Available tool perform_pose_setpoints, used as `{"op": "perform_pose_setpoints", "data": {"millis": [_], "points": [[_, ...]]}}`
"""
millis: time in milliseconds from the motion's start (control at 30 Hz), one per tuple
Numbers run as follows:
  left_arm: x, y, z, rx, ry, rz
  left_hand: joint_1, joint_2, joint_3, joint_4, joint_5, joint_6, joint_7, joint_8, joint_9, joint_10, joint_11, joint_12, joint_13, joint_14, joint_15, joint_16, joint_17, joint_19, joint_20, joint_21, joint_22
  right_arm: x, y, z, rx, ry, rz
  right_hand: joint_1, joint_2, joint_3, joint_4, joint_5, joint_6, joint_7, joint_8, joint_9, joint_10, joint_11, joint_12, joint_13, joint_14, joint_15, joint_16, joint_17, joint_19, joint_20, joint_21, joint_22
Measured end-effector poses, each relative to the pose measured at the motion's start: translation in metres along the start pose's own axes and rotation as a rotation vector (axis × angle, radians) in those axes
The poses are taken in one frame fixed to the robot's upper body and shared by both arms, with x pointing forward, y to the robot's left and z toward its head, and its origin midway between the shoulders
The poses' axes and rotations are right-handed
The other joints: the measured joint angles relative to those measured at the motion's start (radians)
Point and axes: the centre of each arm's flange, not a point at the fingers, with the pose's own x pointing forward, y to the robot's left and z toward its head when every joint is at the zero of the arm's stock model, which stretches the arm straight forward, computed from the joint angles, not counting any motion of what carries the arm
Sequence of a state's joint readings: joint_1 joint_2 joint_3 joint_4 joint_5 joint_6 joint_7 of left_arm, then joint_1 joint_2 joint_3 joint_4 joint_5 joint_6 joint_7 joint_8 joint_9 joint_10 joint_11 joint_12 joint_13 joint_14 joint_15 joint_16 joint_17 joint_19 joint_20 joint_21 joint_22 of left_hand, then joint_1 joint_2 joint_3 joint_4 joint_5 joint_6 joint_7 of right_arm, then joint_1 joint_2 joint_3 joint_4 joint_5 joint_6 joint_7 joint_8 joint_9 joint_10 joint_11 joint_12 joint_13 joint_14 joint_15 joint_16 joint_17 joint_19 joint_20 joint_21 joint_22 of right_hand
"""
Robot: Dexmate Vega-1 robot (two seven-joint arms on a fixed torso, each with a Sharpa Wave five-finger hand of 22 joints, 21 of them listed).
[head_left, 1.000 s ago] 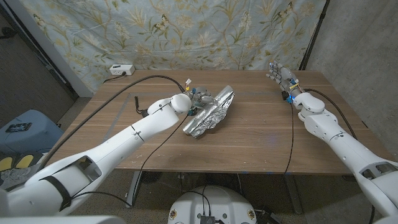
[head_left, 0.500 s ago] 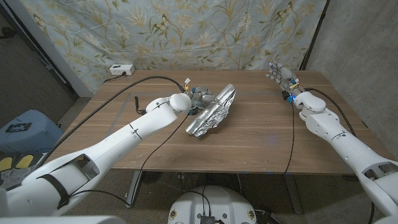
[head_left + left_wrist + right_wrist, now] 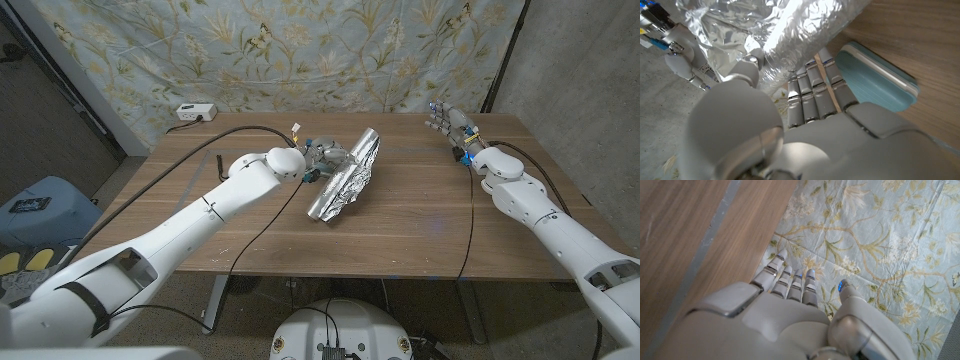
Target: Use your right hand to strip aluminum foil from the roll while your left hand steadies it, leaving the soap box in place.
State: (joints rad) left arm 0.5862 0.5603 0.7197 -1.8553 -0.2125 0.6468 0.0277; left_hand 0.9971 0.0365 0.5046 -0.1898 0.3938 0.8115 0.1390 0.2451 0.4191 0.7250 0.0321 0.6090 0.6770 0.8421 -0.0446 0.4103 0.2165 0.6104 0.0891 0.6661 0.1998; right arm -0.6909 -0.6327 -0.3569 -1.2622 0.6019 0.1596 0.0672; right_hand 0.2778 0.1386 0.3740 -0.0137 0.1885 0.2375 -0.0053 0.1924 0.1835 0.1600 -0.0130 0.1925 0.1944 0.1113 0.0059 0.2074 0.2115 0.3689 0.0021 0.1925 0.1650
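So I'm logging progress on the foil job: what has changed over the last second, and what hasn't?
The left hand has drawn in toward the far left, and the foil roll it grips has swung steeper above the table, its near end sliding right. In the left wrist view its fingers wrap the roll beside the teal soap box. The right hand stays open at the far right, away from the foil.

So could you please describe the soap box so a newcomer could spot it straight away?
Above the wooden table, find the crumpled silver foil roll near the middle. The flat teal soap box with a pale rim lies beside it by the left hand, the only smooth coloured item there.
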Motion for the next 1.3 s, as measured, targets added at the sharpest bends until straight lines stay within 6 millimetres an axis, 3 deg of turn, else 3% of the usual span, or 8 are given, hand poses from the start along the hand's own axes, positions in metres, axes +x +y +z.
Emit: {"op": "perform_pose_setpoints", "data": {"millis": [1300], "points": [[0.007, 0.018, -0.03, -0.414, 0.023, -0.065, 0.0, 0.0, -0.004, 0.004, -0.005, 0.0, 0.0, 0.003, 0.029, -0.005, -0.005, 0.0, 0.0, 0.0, 0.0, 0.004, 0.039, -0.016, -0.005, 0.012, -0.005, 0.007, 0.016, 0.0, -0.038, 0.059, 0.054, 0.0, 0.0, 0.004, -0.004, 0.0, 0.0, 0.0, 0.0, 0.0, 0.0, 0.0, 0.0, 0.0, 0.0, 0.0, 0.0, 0.0, 0.0, 0.0, 0.0, 0.0]]}}
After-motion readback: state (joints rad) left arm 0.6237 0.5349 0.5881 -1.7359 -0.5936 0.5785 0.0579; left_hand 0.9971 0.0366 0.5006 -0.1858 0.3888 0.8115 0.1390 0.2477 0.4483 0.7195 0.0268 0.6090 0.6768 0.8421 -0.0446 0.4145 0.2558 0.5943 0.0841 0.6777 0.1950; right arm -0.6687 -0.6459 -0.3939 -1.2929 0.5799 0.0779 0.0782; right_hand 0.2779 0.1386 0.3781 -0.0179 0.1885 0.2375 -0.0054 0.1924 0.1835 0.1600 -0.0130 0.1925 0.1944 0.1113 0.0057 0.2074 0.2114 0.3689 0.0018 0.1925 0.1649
